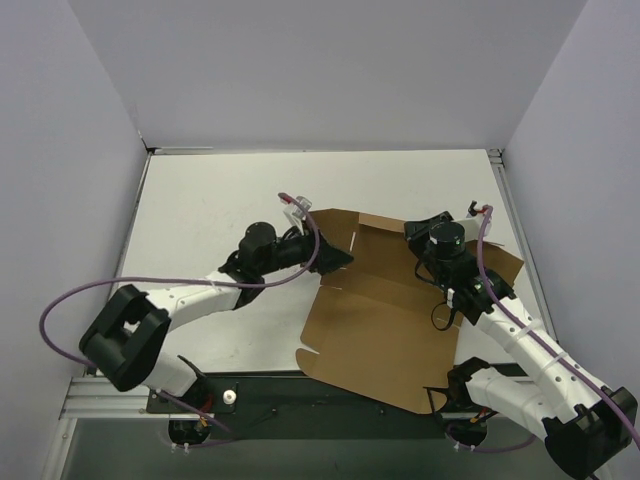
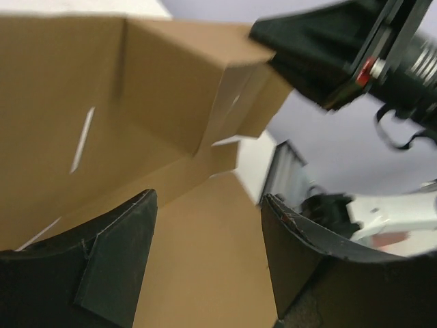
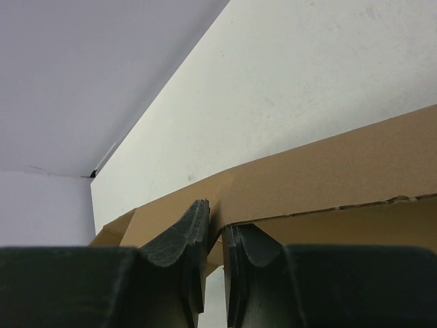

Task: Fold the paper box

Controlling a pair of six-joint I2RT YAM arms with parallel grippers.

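Observation:
The paper box [image 1: 385,330] is plain brown cardboard, partly folded, lying right of the table's middle with its large flat panel toward me and its far walls raised. My left gripper [image 1: 335,258] stands open at the box's left side. In the left wrist view its fingers [image 2: 116,260] are spread over the brown panel [image 2: 171,102], and nothing sits between them. My right gripper [image 1: 425,234] is at the box's far edge. In the right wrist view this gripper [image 3: 217,219] is shut on the edge of a raised cardboard wall [image 3: 328,178].
The white table [image 1: 220,200] is closed in by pale walls at the left, back and right. A metal rail [image 1: 512,230] runs along the right edge. The box's near corner hangs over the black base bar [image 1: 300,395]. Purple cables [image 1: 70,300] loop off both arms.

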